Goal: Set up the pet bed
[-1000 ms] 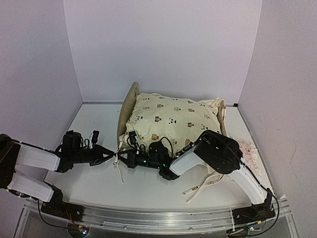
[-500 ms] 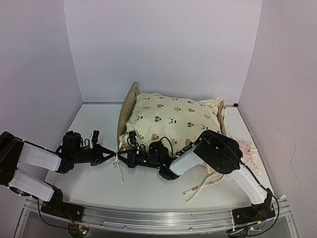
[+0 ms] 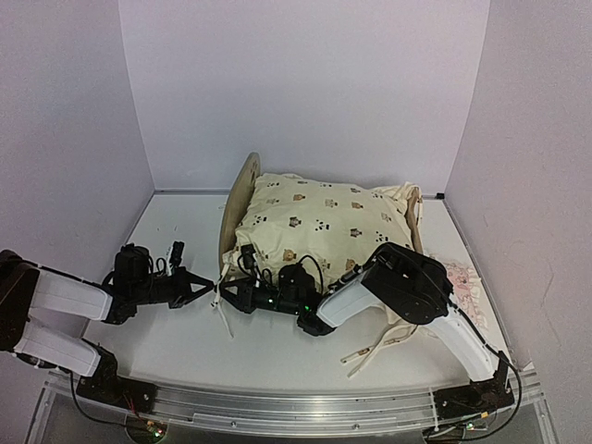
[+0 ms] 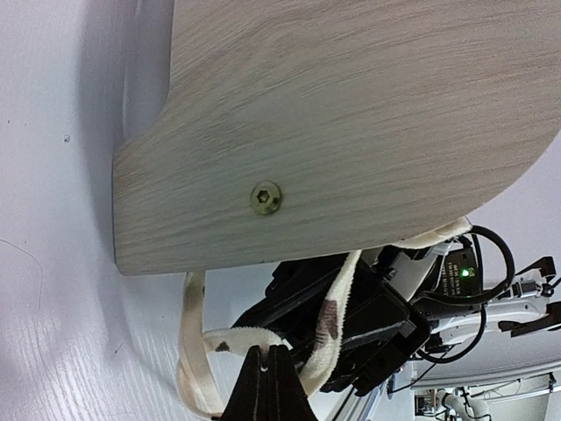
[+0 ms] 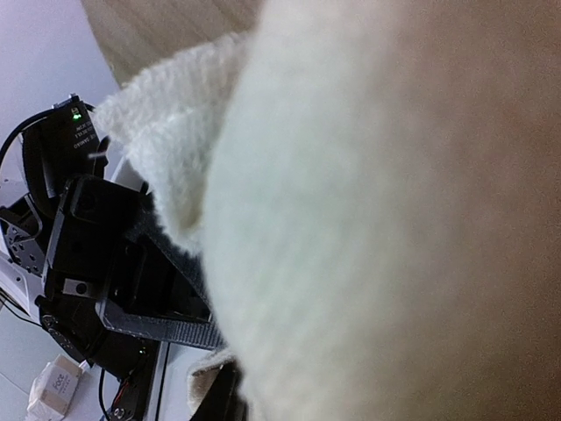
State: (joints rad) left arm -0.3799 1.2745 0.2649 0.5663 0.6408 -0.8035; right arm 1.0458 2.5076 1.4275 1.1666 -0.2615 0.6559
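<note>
The pet bed (image 3: 242, 190) sits in the middle of the table (image 3: 176, 231), toward the back wall. Its round wooden headboard (image 4: 351, 132) is on the left side. A big cream cushion (image 3: 319, 222) with little animals on it lies on top of the bed.

The left arm lies low and flat over the table. It comes in from the left and points to the right, at the near corner of the headboard. The left hand (image 3: 208, 294) is shut tight. Its tips pinch a thin cream tie (image 4: 337, 298) that hangs from the cushion. The rest of the tie droops down onto the table.

The right arm bends up high at the elbow, then goes down and reaches far to the left, along the front of the bed. The right hand (image 3: 236, 291) is just beside the left hand, at the same corner. The cushion fills most of its own camera view, all soft and blurry. I cannot tell if this hand is open or closed, or if it holds anything.
</note>
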